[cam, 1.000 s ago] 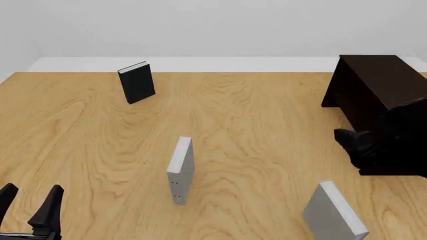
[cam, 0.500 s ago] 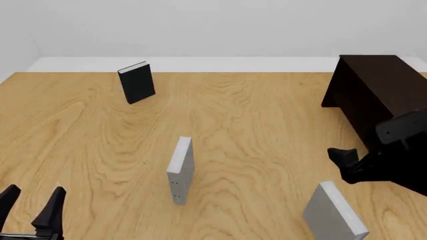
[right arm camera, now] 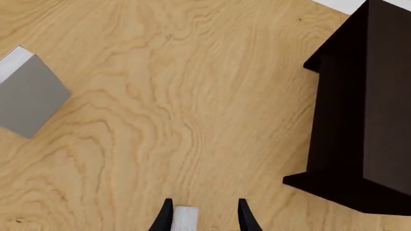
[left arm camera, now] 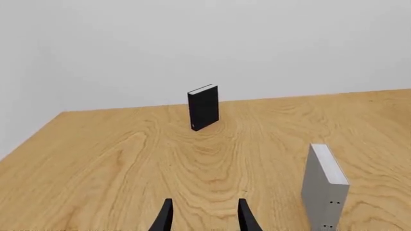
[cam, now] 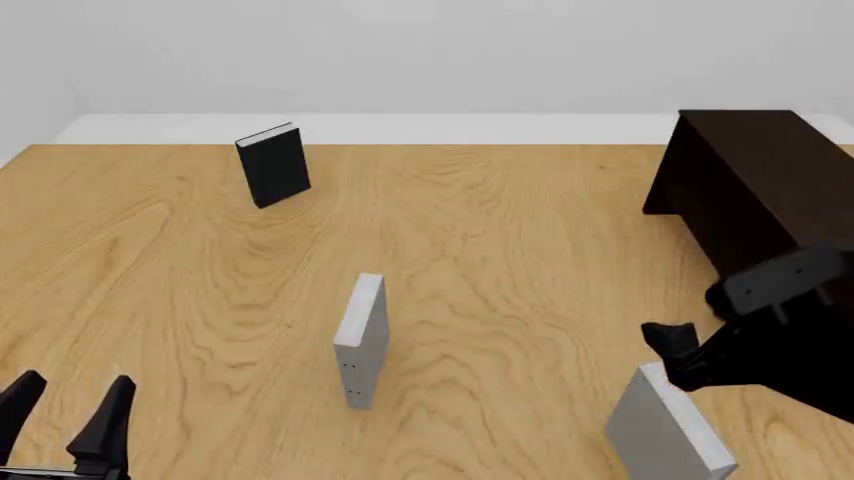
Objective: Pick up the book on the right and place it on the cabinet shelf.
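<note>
Light wood-grain table (cam: 507, 250) fills most of frame. Plain white wall (cam: 400, 50) across top. Pale floor strip (cam: 400, 128) beyond table's far edge. Even, soft light.

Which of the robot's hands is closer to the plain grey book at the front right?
The right hand hangs just above the book; the left hand is far across the table.
</note>
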Tool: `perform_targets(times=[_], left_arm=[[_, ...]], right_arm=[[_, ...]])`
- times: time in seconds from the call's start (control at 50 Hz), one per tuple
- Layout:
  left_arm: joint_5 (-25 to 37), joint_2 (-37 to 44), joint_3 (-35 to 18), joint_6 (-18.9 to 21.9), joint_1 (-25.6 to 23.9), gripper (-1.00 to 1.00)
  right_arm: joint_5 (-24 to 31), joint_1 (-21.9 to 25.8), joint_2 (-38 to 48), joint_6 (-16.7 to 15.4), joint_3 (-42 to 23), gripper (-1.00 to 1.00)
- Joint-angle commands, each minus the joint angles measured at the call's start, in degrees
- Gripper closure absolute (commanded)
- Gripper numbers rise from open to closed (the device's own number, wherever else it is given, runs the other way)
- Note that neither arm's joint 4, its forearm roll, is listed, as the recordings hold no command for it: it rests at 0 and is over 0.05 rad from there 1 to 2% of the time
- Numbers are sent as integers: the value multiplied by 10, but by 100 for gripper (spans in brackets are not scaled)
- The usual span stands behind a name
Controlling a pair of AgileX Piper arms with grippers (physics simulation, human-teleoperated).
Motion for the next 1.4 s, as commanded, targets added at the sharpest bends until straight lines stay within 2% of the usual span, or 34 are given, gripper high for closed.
perform_targets(times=[0.02, 0.08, 0.3, 0.82, 1.18, 1.4], left_arm=[[-7, 0, 0, -28, 12, -100], [-6, 0, 0, -6, 3, -100], [3, 0, 0, 22, -10, -100], [6, 0, 0, 20, -9, -100], [8, 0, 0, 19, -13, -100], [10, 0, 0, 19, -15, -100]], right_arm=[[-2, 15, 0, 14, 13, -100], [-3, 21, 0, 17, 16, -100], [-21, 31, 4, 23, 40, -100], [-61, 48, 26, 35, 92, -100], [-61, 37, 32, 19, 101, -100], [-71, 38, 46, 21, 109, -100]])
